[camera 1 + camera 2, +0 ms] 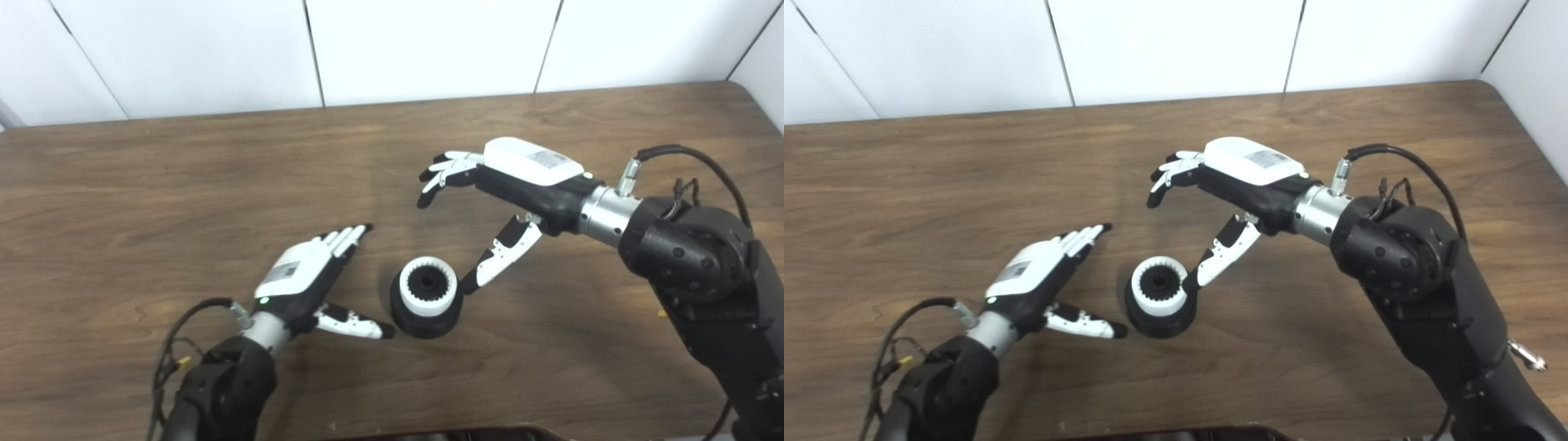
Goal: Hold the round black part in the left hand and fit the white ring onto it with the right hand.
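Round black part (427,318) w/ white ring (428,286) already seated on top, lower centre of frame on worktop (122,184), flanked by left hand (306,275) & right hand (520,177), both w/ fingers spread, gripping nothing, left thumb tip nearest.

Lab bench: wooden table (184,184), white wall panels (429,43).

Round black part (427,318) standing upright on the tabletop, white ring (429,286) with toothed inner edge seated on its top, between the two hands, just beside the left hand's (304,277) thumb tip, right hand's (490,202) thumb tip close beside the ring
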### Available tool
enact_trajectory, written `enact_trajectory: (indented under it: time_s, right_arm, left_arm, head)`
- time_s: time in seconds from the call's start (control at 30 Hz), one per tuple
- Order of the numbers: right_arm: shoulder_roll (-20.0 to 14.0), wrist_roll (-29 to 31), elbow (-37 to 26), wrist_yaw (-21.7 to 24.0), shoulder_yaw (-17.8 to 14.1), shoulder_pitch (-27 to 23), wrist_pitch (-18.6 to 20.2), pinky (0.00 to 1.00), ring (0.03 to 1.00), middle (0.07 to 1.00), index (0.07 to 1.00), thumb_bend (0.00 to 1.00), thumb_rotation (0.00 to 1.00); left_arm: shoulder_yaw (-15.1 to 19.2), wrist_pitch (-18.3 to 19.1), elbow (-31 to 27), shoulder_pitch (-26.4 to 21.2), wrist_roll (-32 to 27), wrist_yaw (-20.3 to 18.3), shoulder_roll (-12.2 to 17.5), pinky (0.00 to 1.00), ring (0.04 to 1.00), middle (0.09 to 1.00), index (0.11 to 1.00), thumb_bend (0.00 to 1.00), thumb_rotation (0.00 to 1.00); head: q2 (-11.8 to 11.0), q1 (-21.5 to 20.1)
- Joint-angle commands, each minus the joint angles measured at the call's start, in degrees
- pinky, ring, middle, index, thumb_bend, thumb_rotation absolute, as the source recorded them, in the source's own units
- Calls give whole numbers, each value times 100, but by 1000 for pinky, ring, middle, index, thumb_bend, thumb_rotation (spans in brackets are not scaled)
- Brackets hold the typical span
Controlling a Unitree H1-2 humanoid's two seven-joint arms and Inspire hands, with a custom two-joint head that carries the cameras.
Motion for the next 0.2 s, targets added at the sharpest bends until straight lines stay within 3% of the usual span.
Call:
enact_trajectory:
  time_s: [0.0, 0.17]
  right_arm:
    - [-182, 59, -66, -96, -128, -108, -30, 897, 951, 893, 763, 1000, 409]
    - [-391, 120, -80, 69, -155, -122, 215, 918, 963, 923, 821, 1000, 374]
  left_arm:
    - [219, 274, -192, 13, -42, -134, 227, 995, 1000, 1000, 1000, 1000, 416]
    - [635, 682, -651, -18, -419, -536, 501, 997, 1000, 1000, 1000, 1000, 398]
  head:
    - [-3, 1]
    - [-41, 21]
